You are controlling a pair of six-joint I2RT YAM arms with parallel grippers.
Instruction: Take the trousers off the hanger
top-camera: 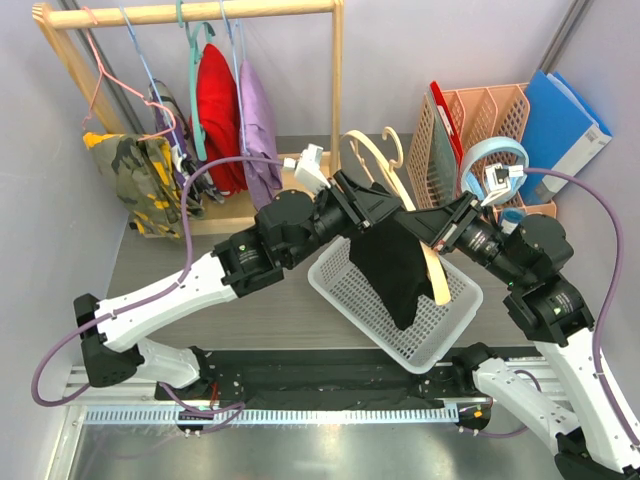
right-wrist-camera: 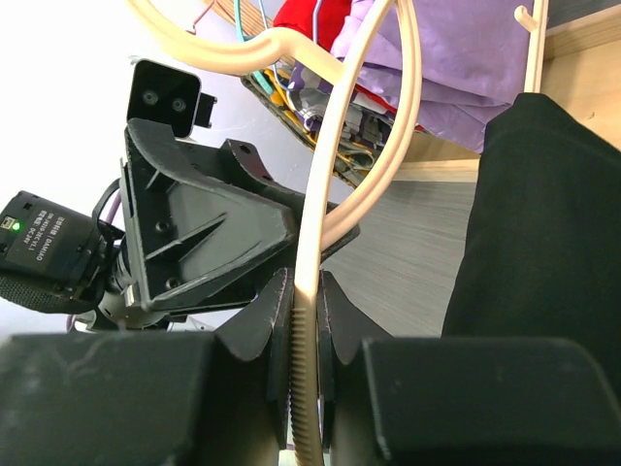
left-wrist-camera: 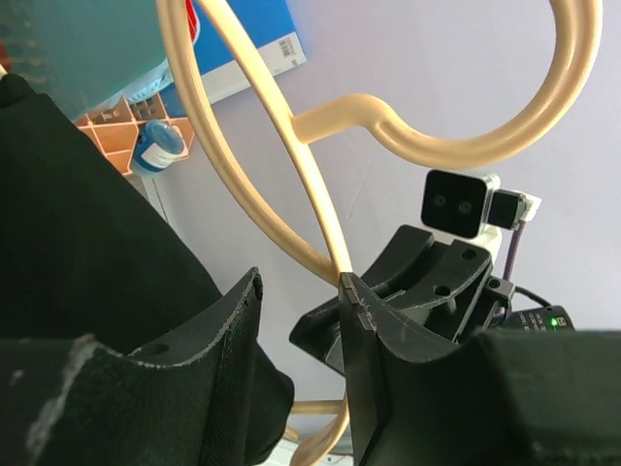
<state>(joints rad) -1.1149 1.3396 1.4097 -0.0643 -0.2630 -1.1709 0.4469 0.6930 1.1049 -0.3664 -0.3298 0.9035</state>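
– While both arms reach in, where are the small black cloth trousers [top-camera: 390,262]?

– They hang on the pale cream curved hanger [top-camera: 437,275], up in the air over the middle of the bench, a bit toward the right edge. A white plastic mesh basket [top-camera: 345,290] sits right under them.

– Do they touch the basket?

– I cannot tell. The low end hangs over it.

– What is the right claw [right-wrist-camera: 306,282] doing?

– Its two fingers are pressed tight on a thin cream bar of the hanger.

– And the left claw [left-wrist-camera: 301,282]?

– Its fingers are apart. The thin bar of the hanger touches the tip of one finger. The black cloth lies just beside the other finger. The two claws are very near each other, at the top of the trousers.

– What is at the back of the bench?

– A light wooden clothes rail [top-camera: 200,12] stands in the far left corner. A red top [top-camera: 215,100], a purple top [top-camera: 258,120] and a green spotty army one [top-camera: 135,170] hang there. A peach plastic file rack [top-camera: 480,120] with a blue folder [top-camera: 565,125] stands in the far right corner.
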